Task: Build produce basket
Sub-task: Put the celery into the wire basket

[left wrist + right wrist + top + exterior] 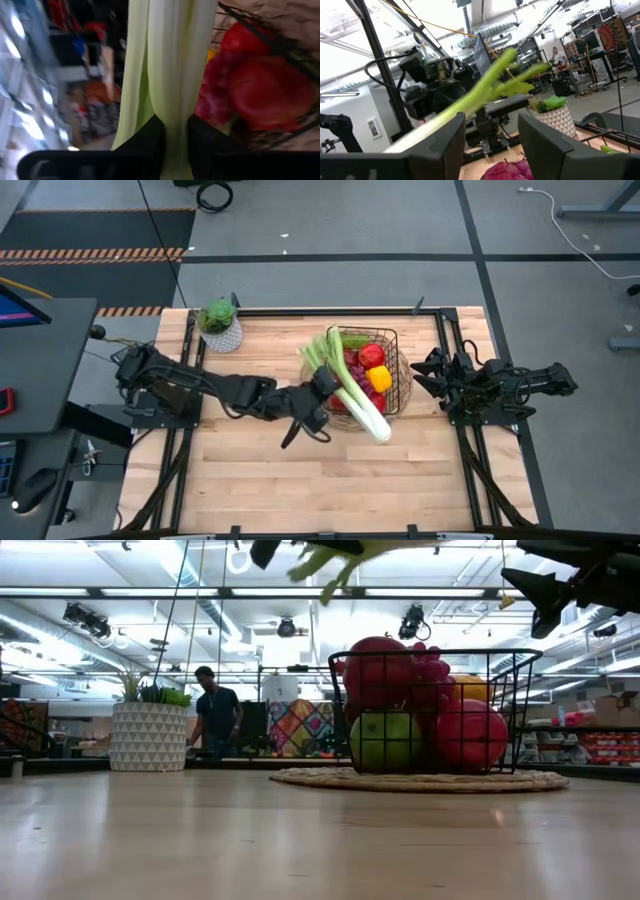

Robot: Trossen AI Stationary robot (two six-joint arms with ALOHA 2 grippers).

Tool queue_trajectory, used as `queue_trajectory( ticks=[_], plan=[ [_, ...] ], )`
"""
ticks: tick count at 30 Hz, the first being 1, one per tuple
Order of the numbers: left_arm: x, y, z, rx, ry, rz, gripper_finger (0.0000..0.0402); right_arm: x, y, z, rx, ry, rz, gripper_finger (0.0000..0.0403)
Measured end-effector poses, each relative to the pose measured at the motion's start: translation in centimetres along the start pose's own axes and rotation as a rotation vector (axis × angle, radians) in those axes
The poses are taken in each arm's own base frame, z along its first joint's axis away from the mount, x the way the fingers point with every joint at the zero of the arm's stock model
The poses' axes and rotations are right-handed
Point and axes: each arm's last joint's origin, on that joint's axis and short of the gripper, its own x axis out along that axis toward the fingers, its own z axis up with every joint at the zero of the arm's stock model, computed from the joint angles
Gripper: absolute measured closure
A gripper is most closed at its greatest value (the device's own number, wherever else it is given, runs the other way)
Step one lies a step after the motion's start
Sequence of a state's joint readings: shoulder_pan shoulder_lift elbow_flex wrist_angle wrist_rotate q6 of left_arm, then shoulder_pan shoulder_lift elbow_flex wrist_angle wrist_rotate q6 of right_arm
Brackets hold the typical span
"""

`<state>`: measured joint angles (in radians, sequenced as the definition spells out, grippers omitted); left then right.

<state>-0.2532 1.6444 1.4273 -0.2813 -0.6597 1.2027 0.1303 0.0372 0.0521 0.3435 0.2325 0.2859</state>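
one leek (352, 385), one basket (392, 372)

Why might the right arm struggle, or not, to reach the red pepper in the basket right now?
Probably it would struggle: the leek, held by the left gripper, is in the air well above the basket, partly blocking the right gripper.
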Motion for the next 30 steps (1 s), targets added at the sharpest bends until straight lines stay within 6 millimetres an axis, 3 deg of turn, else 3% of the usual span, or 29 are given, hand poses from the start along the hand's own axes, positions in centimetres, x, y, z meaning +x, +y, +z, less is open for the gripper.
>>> queue_trajectory(
  ticks=[5,17,21,25,30],
  plan=[
    [-0.4,0.5,0.7,0.123,-0.017,0.062,0.0329,0.0,0.0,0.0,0.000,0.000,0.000,0.0215],
    [0.0,0.9,0.2,0.105,0.000,0.081,0.0327,0.0,0.0,0.0,0.000,0.000,0.000,0.0215],
    [1.1,1.9,-1.3,-0.050,0.030,0.121,0.0326,0.0,0.0,0.0,0.000,0.000,0.000,0.0215],
    [2.8,3.7,-4.1,-0.272,0.066,0.214,0.0326,0.0,0.0,0.0,0.000,0.000,0.000,0.0215],
    [7.0,3.8,-8.1,-0.585,0.118,0.241,0.0326,0.0,0.0,0.0,0.000,0.000,-0.001,0.0215]
  ],
)
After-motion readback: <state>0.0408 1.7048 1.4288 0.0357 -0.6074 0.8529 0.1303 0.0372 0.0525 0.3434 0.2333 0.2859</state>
